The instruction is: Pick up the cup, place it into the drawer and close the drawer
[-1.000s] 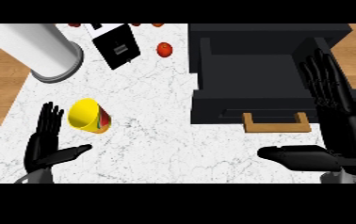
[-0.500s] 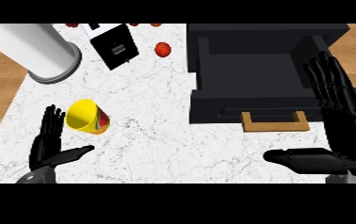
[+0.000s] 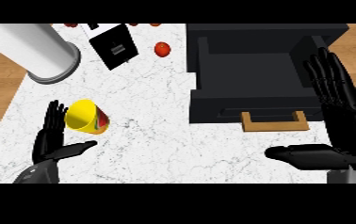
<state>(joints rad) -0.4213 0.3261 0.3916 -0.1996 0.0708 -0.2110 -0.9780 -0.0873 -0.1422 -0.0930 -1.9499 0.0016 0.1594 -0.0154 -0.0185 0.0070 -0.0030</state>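
A yellow cup with a red and green side stands upright on the white marble counter at the left, its mouth facing up. My left hand stands open just below and left of it, fingers up, thumb pointing right; it does not touch the cup. The black drawer is pulled out at the upper right, its wooden handle on the front. My right hand is open at the drawer's right side, fingers straight up, thumb stretched left below the handle.
A large white cylinder stands at the upper left. A black box lies beside it, and a small red ball sits left of the drawer. Wooden floor shows past the counter's left and right edges.
My left hand has drifted slightly right and up toward the cup. The right hand has stayed in nearly the same place. The cup and drawer have not moved.
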